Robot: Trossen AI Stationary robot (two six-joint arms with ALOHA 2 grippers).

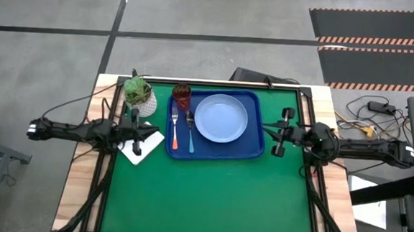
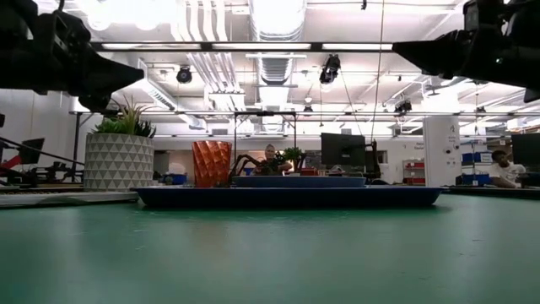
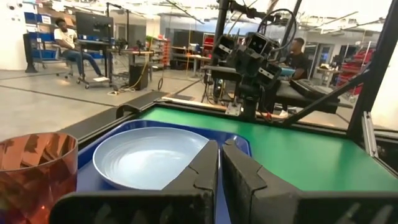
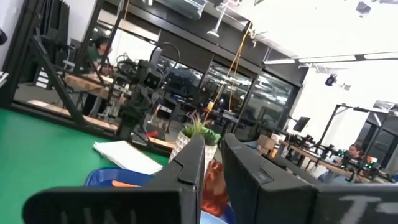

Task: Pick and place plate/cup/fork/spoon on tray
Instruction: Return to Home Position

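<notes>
One plate [image 1: 221, 117], cup [image 1: 182, 94], fork [image 1: 174, 133], spoon [image 1: 191, 135], tray [image 1: 256, 133]

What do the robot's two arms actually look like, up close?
Both the left arm and the right arm are slim, dark tubes linked by chunky black joints. Each ends in two flat, blocky black jaws. Black cables loop around the right arm's wrist.
</notes>
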